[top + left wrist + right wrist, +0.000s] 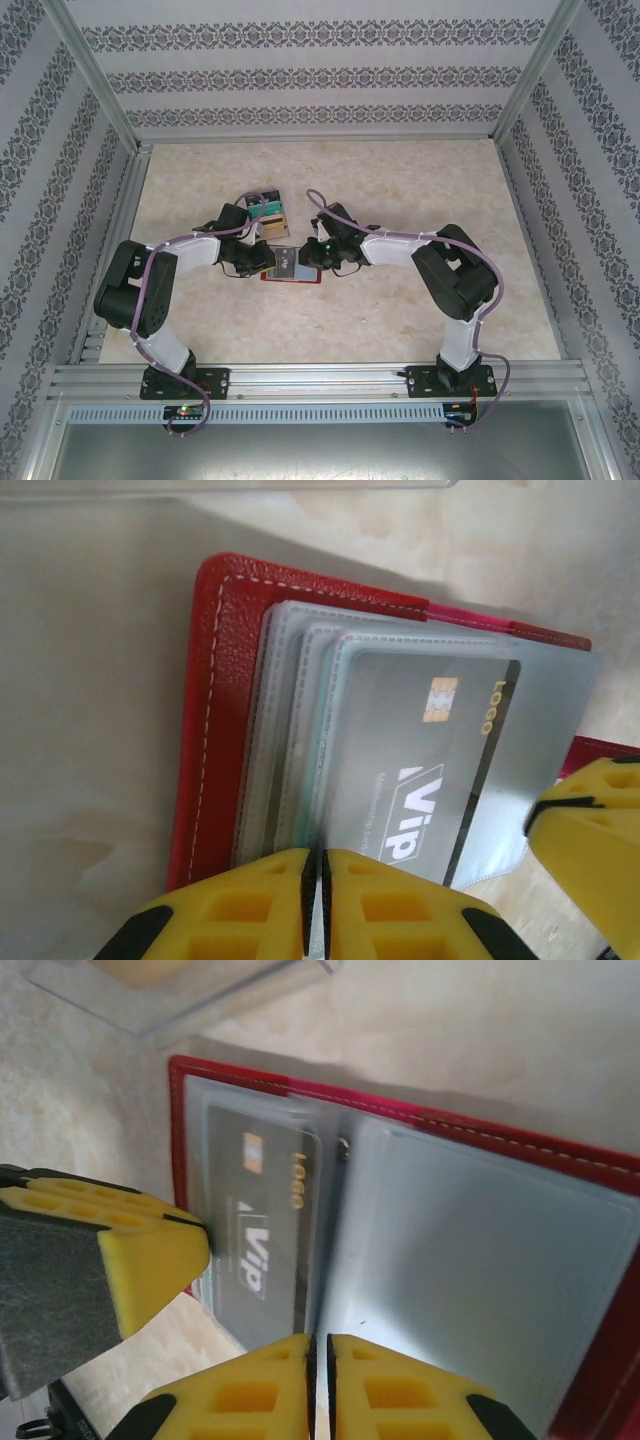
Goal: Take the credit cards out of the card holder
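**Both grippers closed on the open card holder**

From the top camera I see the card holder (297,279) lying open on the table (420,180), about in the middle, just between the two wrists. Behind it, beside the left arm, lies a small fanned pile of cards (266,210), apart from the holder.

In the left wrist view, the left gripper (315,905) has its jaws almost together, with only a thin slit between them. The lower edge of the clear plastic sleeves (290,730) runs into this slit, so I judge that it pinches the sleeves of the holder. In the top sleeve sits a grey card (420,780) with a gold chip and the letters "Vip". The card is inside its sleeve, not pulled out.

In the right wrist view, the right gripper (320,1385) has its jaws equally narrow. They stand at the near edge of the holder, where the sleeve with the card meets the grey-blue inner face. A thin edge seems to be caught between them, but I cannot tell which leaf it is. In the same view, a yellow finger of the left gripper stands just beside the corner of the card sleeve.
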You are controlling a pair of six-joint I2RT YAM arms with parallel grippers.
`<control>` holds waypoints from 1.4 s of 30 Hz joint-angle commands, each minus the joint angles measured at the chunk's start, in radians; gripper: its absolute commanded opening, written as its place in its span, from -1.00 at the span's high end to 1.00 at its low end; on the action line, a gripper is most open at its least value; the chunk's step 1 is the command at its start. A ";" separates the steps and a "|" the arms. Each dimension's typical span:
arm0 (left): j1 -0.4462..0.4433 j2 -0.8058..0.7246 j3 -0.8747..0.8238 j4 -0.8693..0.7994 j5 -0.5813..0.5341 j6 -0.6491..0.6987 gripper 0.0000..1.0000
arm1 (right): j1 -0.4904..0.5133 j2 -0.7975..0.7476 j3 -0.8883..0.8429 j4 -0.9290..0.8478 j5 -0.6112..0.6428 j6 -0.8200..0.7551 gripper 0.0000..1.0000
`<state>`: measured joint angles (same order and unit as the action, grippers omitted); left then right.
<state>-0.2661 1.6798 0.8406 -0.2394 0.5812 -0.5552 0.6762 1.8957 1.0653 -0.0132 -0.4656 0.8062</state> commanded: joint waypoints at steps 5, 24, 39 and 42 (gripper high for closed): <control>0.007 0.024 -0.008 -0.029 -0.011 0.012 0.71 | -0.009 0.049 0.027 0.087 -0.086 0.057 0.66; 0.007 0.037 -0.001 -0.038 -0.006 0.014 0.71 | -0.014 0.120 0.053 0.135 -0.132 0.088 0.79; 0.008 0.053 0.014 -0.135 -0.147 0.001 1.00 | -0.051 0.078 -0.049 0.178 -0.115 0.102 0.84; 0.009 0.055 0.015 -0.133 -0.137 0.001 1.00 | -0.051 0.077 -0.056 0.195 -0.119 0.111 0.66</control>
<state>-0.2665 1.6943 0.8684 -0.2745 0.5564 -0.5541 0.6430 1.9961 1.0382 0.1963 -0.6010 0.9043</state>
